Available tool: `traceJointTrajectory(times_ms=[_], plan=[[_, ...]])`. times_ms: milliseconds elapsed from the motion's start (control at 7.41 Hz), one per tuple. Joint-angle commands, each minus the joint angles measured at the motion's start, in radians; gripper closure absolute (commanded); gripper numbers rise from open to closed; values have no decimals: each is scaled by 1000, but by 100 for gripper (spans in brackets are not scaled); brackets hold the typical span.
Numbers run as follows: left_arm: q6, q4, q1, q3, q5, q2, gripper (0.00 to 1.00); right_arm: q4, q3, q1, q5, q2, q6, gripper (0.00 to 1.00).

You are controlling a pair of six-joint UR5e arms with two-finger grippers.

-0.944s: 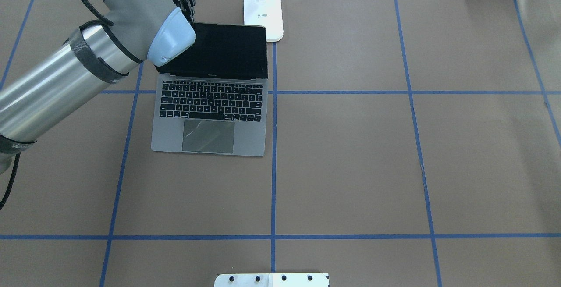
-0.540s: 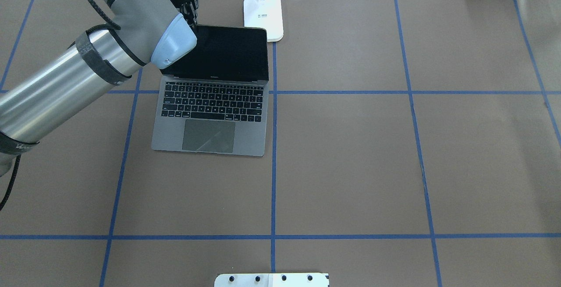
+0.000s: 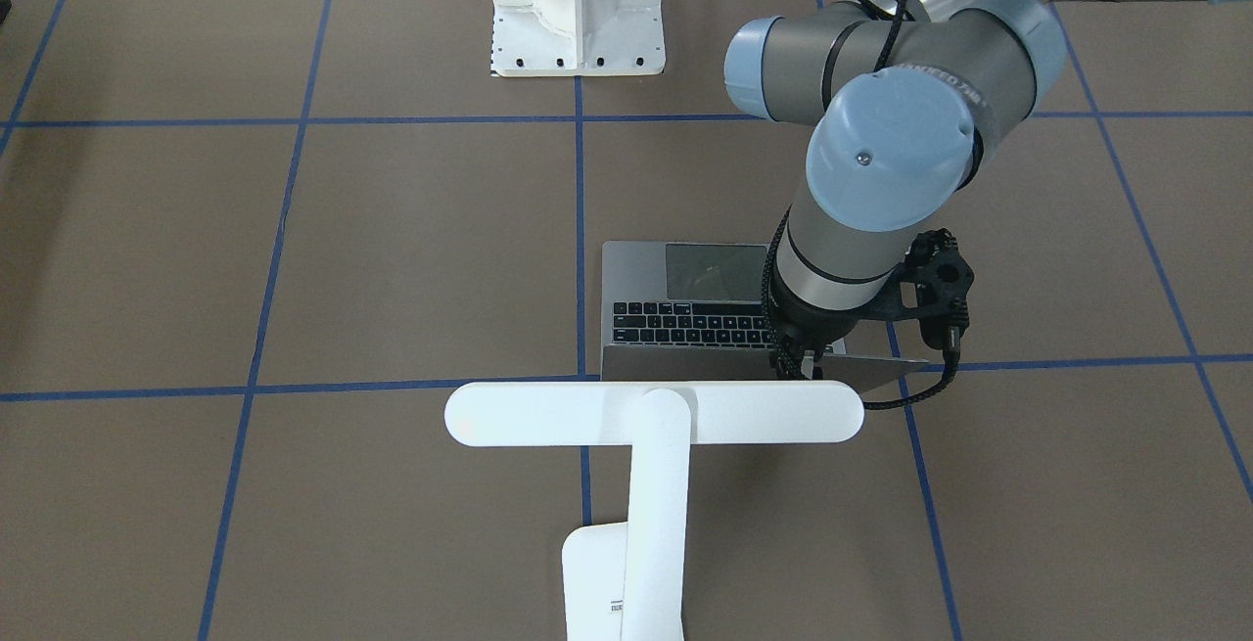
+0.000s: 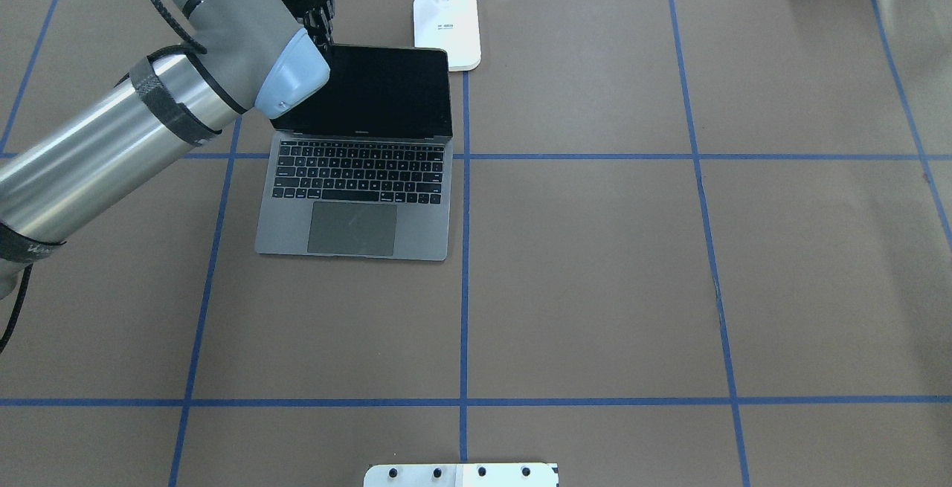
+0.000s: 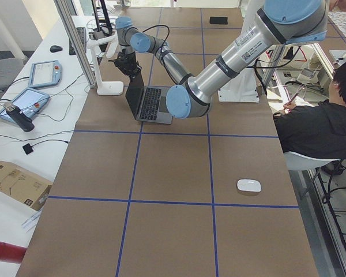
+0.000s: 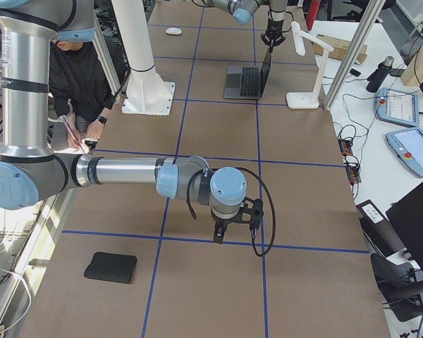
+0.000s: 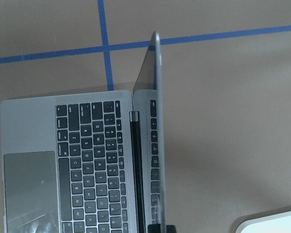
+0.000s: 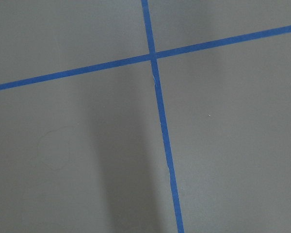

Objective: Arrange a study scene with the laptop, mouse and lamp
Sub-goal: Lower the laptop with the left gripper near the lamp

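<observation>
The laptop (image 4: 357, 197) stands open on the table's far left part, with its dark screen tilted back. My left gripper (image 4: 321, 32) is shut on the far-left corner of the lid. In the left wrist view the lid edge (image 7: 156, 121) runs down between the fingertips (image 7: 160, 228). The lamp (image 3: 654, 413) stands just behind the laptop, its base (image 4: 448, 30) beside the screen's right corner. The mouse (image 5: 248, 186) lies alone near the robot's side, toward the table's left end. My right gripper (image 6: 218, 236) hangs high over bare table; I cannot tell whether it is open.
A white ribbed pedestal (image 3: 578, 5) is bolted at the table's near-centre edge. A black square pad (image 6: 111, 267) lies at the right end. A seated person (image 5: 328, 115) is beside the table on the robot's side. Blue tape lines grid the brown surface.
The lid's top edge has dropped slightly toward the keyboard in the overhead view, and the base's front edge has shifted a little away. My left gripper has stayed on the lid corner.
</observation>
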Motion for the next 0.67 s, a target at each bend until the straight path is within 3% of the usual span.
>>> traceJointTrajectory(times_ms=[0, 135, 270, 540], plan=[[-11, -10, -2, 4, 2, 15, 34, 0, -3, 0, -1, 1, 0, 1], [-23, -25, -3, 4, 2, 24, 8, 0, -3, 0, 0, 2, 0, 1], [-23, -30, -11, 4, 2, 26, 1, -1, -6, 0, 0, 7, 0, 1], [-19, -28, -46, -11, 2, 26, 1, 8, 6, 0, -7, 20, -2, 1]])
